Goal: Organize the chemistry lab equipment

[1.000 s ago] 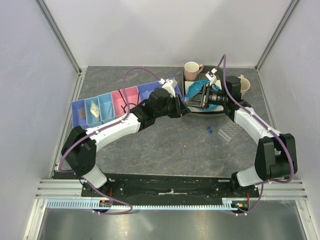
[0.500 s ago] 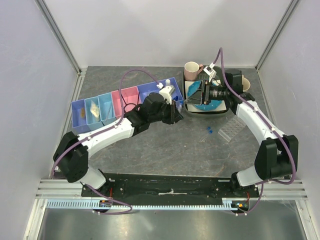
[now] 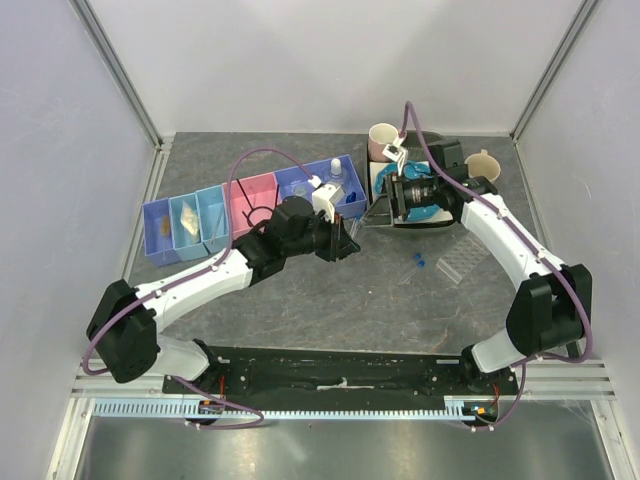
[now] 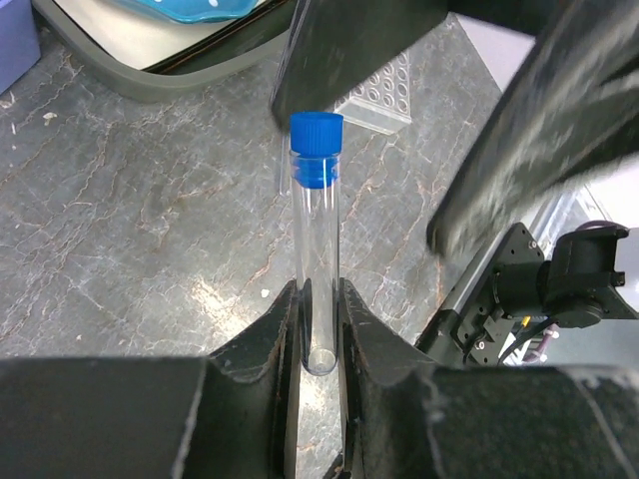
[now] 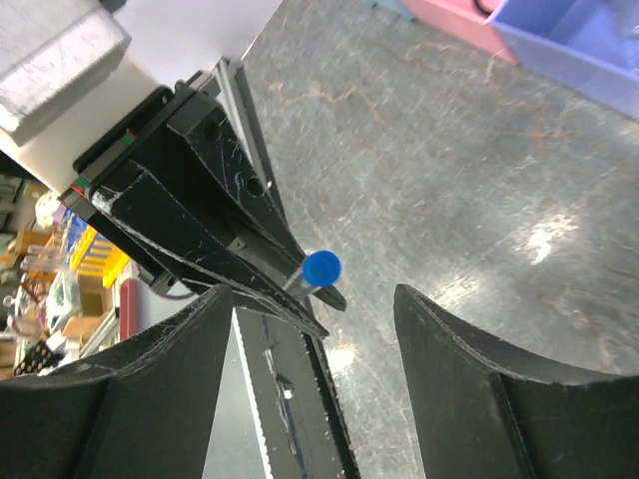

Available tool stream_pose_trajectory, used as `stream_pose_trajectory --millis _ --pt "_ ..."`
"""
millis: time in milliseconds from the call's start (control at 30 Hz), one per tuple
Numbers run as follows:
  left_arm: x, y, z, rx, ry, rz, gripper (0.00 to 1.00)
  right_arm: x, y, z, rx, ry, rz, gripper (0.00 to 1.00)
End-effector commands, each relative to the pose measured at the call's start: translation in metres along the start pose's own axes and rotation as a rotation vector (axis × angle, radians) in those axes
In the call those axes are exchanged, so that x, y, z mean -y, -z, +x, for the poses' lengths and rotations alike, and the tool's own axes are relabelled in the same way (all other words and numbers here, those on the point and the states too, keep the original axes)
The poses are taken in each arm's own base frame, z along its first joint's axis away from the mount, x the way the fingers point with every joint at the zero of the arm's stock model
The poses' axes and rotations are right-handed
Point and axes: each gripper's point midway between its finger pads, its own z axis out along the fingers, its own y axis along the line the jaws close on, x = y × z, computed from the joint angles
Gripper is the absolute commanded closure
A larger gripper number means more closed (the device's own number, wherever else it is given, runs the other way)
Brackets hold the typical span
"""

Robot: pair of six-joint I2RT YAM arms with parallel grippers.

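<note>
One blue-capped vial (image 4: 318, 259) pinched between the left fingers (image 4: 262, 349); both right fingers (image 5: 479, 349) spread wide, empty.

A grey, stone-veined bench (image 3: 330, 290) fills the floor of a white-walled enclosure (image 3: 60, 120). At about 10 o'clock in the top view, a row of open bins (image 3: 157, 232) runs slantwise, coloured dark blue, pale blue, pink and blue again. At 1 o'clock a pink mug (image 3: 381, 137) stands upright at the far edge. A cream mug (image 3: 487, 163) stands further round toward 2 o'clock. Between and just in front of them lies a dark tray (image 3: 405, 226). On it sits a blue dotted plate (image 4: 180, 6), seemingly on a pale liner, though most of it is hidden.
</note>
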Motion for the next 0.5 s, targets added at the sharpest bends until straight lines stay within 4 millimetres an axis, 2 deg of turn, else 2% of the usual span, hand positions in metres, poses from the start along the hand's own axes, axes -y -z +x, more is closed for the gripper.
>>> stream_pose_trajectory --millis 0,167,267,467 --pt "0.0168 0.0087 -0.0179 0.067 -0.068 0.076 0.83 -0.0205 -0.0102 0.0023 -0.044 0.063 -0.048 0.28" --pt "0.0193 0.0127 -0.0182 0.073 -0.069 0.085 0.83 -0.0183 -0.0167 0.0068 -0.062 0.026 -0.053 0.31" --pt "0.0191 0.0134 -0.0159 0.07 -0.064 0.087 0.83 -0.0206 -0.0182 0.0041 -0.06 0.018 -0.063 0.36" --pt "0.0217 0.0137 -0.0149 0.066 -0.063 0.102 0.83 -0.0206 -0.0197 -0.0007 -0.05 0.004 -0.072 0.41"
